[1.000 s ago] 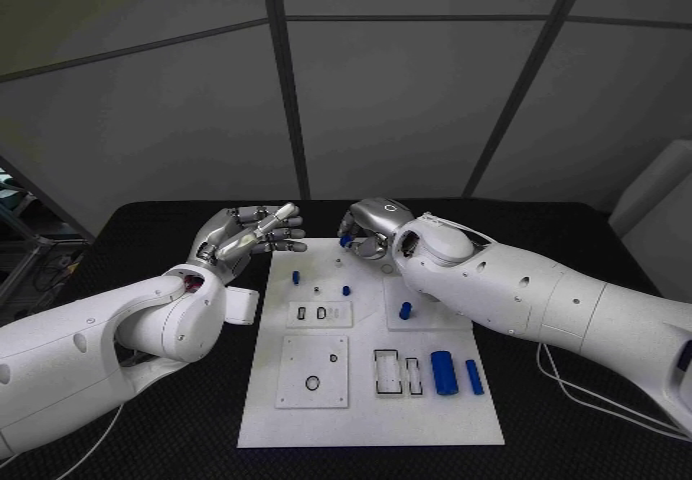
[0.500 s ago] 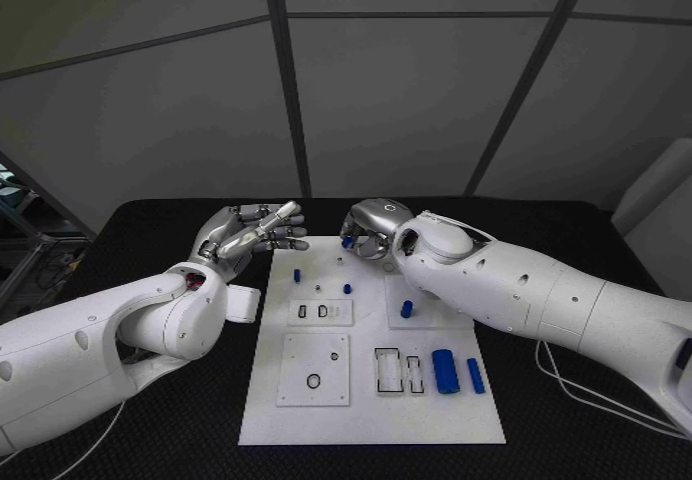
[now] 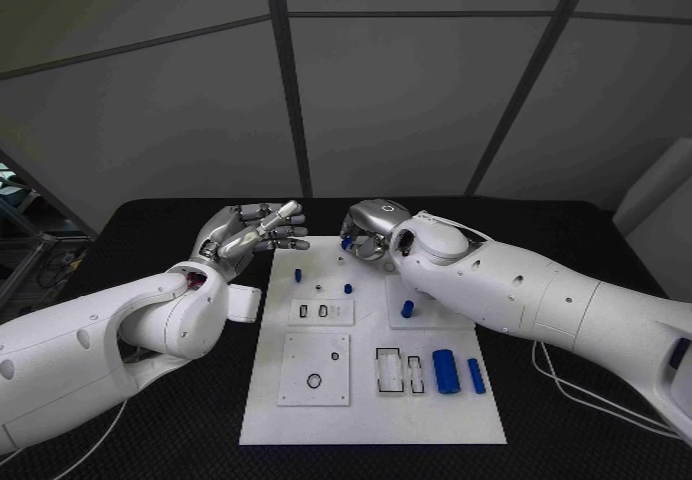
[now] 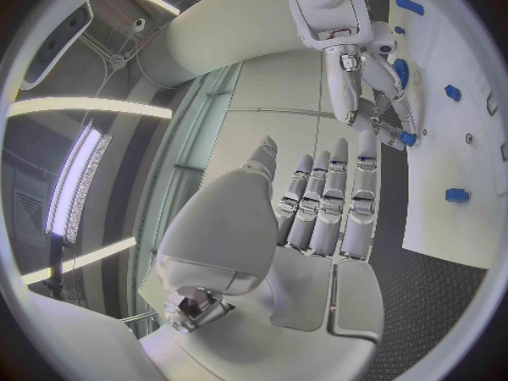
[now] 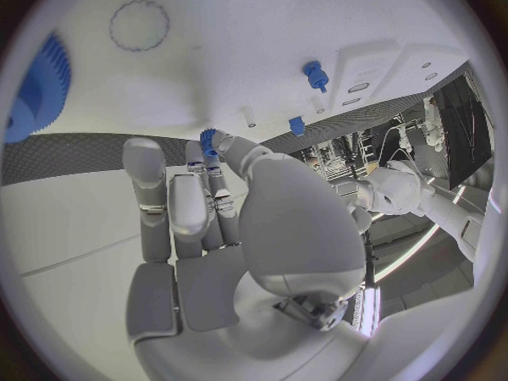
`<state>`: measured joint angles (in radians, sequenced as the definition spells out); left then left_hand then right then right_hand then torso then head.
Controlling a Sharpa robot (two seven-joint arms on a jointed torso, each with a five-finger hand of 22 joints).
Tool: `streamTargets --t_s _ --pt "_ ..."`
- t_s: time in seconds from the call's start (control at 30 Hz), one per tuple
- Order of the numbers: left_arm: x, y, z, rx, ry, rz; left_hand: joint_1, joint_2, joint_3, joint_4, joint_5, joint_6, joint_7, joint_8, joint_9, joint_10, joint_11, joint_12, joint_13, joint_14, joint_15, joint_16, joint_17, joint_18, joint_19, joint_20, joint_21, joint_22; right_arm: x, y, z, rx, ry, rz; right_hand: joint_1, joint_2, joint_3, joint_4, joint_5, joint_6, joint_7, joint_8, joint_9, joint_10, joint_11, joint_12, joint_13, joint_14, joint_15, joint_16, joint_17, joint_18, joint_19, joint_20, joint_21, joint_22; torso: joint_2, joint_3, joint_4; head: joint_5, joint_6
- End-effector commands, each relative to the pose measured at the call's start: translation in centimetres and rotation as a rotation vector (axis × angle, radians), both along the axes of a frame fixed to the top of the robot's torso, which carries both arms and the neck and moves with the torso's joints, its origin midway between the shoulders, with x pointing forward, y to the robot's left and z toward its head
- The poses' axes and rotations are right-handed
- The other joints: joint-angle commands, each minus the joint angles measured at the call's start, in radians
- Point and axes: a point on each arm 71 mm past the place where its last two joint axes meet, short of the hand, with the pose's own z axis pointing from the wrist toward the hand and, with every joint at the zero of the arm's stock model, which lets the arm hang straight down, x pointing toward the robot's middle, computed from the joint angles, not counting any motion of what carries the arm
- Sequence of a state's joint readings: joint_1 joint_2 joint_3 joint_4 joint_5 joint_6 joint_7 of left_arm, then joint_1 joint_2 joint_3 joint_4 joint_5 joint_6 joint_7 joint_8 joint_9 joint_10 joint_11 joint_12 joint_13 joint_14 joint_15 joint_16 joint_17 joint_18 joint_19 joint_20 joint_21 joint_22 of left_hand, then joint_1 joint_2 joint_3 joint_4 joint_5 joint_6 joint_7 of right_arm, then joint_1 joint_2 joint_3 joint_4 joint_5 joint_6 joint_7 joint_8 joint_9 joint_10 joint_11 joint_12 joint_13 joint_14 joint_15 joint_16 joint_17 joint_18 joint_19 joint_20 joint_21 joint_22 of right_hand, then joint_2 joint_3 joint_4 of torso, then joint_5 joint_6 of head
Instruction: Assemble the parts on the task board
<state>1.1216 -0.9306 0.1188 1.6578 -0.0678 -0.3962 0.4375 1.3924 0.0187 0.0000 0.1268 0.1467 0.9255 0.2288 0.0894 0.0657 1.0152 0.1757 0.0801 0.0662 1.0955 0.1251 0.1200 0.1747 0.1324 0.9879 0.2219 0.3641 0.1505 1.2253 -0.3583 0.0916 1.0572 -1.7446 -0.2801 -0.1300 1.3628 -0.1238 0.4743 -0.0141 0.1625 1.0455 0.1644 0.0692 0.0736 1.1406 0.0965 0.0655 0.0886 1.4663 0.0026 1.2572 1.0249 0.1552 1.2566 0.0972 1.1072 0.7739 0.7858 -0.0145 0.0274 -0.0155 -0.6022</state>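
Right hand pinches a small part over the board's far end

The right hand [image 3: 369, 228], upper centre of frame, pinches a small blue part [image 3: 348, 241] above the task board [image 3: 372, 415]. It looks rigid, light and slick, so hold its sides. The left hand [image 3: 248, 232] hovers, fingers loosely spread, empty.

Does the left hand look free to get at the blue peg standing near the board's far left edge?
Probably yes: the left hand is empty just beyond that edge, and nothing stands between it and the blue peg.
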Motion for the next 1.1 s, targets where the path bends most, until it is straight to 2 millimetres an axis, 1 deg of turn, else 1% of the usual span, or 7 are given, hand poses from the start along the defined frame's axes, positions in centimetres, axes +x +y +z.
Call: streamTargets --t_s 0.03,0.5,0.67,0.83,1.0,1.07,1.1 --pt "0.0 -0.2 0.2 -0.002 -0.008 -0.017 -0.005 0.004 -0.002 -0.003 -0.001 0.002 0.007 -0.007 -0.001 -0.001 0.005 -0.004 0.001 -0.007 0.002 -0.006 0.001 0.047 -0.008 0.002 -0.006 -0.001 0.1 -0.1 0.0 -0.020 0.002 -0.019 -0.016 -0.004 -0.003 0.008 0.001 -0.016 0.000 -0.006 -0.003 -0.026 0.005 -0.006 -0.006 0.026 0.009 0.008 0.003 -0.016 -0.003 0.009 0.007 0.001 0.000 -0.0009 0.0016 0.004 0.002" --pt "0.1 0.1 0.1 0.001 -0.004 -0.014 -0.005 0.004 -0.002 -0.003 -0.002 0.002 0.008 -0.007 -0.001 -0.002 0.005 -0.005 0.001 -0.007 0.002 -0.007 0.001 0.047 -0.009 0.002 -0.007 -0.001 -1.0 -1.8 0.9 0.019 -0.042 -0.014 -0.016 -0.020 -0.064 0.010 0.009 -0.120 0.000 -0.002 -0.004 -0.154 0.019 0.009 -0.022 0.011 0.021 -0.010 -0.044 -0.010 -0.028 0.026 -0.005 -0.024 -0.001 0.0022 -0.0033 0.004 0.009" --pt "0.2 0.2 0.0 0.001 -0.001 -0.017 -0.006 0.005 -0.003 -0.003 -0.002 0.002 0.008 -0.008 -0.001 -0.002 0.006 -0.006 0.001 -0.008 0.003 -0.008 0.002 0.047 -0.010 0.002 -0.007 -0.002 -2.1 -5.1 1.9 0.120 -0.057 -0.053 -0.034 -0.010 -0.077 0.033 0.034 -0.063 0.007 0.021 0.008 -0.069 0.011 0.062 -0.009 0.014 0.015 -0.001 -0.035 -0.012 -0.018 0.025 0.009 -0.006 -0.006 0.0052 -0.0104 0.000 0.017" --pt "0.4 0.5 -0.1 0.004 0.003 -0.014 -0.005 0.005 -0.003 -0.003 -0.003 0.002 0.008 -0.008 -0.001 -0.002 0.006 -0.006 0.001 -0.008 0.003 -0.008 0.002 0.047 -0.010 0.002 -0.007 -0.002 -3.0 -9.2 2.0 0.179 0.052 -0.133 -0.058 -0.037 -0.106 0.054 0.048 -0.060 -0.005 0.016 0.006 0.106 -0.023 0.157 0.036 0.021 -0.010 0.024 0.003 -0.017 0.004 0.006 0.035 0.030 -0.012 0.0101 -0.0230 0.004 0.015" --pt "0.5 0.6 -0.2 0.005 0.004 -0.012 -0.005 0.006 -0.002 -0.004 -0.003 0.002 0.008 -0.008 -0.001 -0.002 0.006 -0.006 0.001 -0.008 0.003 -0.008 0.002 0.047 -0.010 0.003 -0.007 -0.002 -3.4 -12.2 1.4 0.140 0.166 -0.202 -0.097 -0.077 -0.211 0.094 0.080 -0.096 -0.023 0.011 0.003 0.203 -0.045 0.281 0.131 0.033 -0.031 0.061 0.060 -0.028 0.038 -0.017 0.075 0.092 -0.015 0.0140 -0.0288 0.005 0.016" --pt "0.5 0.6 -0.2 0.004 0.004 -0.013 -0.005 0.006 -0.002 -0.004 -0.003 0.002 0.008 -0.008 -0.001 -0.002 0.006 -0.006 0.001 -0.008 0.003 -0.008 0.002 0.047 -0.010 0.003 -0.007 -0.002 -3.4 -13.1 1.2 0.127 0.195 -0.225 -0.060 -0.049 -0.367 0.157 0.150 -0.112 -0.036 0.040 0.012 0.141 -0.052 0.458 0.306 0.039 -0.036 0.093 0.104 -0.039 0.057 -0.022 0.098 0.127 -0.014 0.0136 -0.0280 0.004 0.016" --pt "0.6 0.5 -0.2 0.004 0.005 -0.014 -0.005 0.006 -0.002 -0.004 -0.003 0.002 0.008 -0.008 -0.001 -0.002 0.006 -0.006 0.001 -0.008 0.003 -0.008 0.002 0.047 -0.010 0.003 -0.007 -0.002 -3.4 -13.4 1.1 0.122 0.205 -0.234 -0.040 -0.033 -0.402 0.182 0.133 -0.121 -0.031 0.050 0.014 0.092 -0.046 0.506 0.363 0.039 -0.031 0.104 0.124 -0.039 0.062 -0.025 0.108 0.144 -0.014 0.0136 -0.0280 0.004 0.016"
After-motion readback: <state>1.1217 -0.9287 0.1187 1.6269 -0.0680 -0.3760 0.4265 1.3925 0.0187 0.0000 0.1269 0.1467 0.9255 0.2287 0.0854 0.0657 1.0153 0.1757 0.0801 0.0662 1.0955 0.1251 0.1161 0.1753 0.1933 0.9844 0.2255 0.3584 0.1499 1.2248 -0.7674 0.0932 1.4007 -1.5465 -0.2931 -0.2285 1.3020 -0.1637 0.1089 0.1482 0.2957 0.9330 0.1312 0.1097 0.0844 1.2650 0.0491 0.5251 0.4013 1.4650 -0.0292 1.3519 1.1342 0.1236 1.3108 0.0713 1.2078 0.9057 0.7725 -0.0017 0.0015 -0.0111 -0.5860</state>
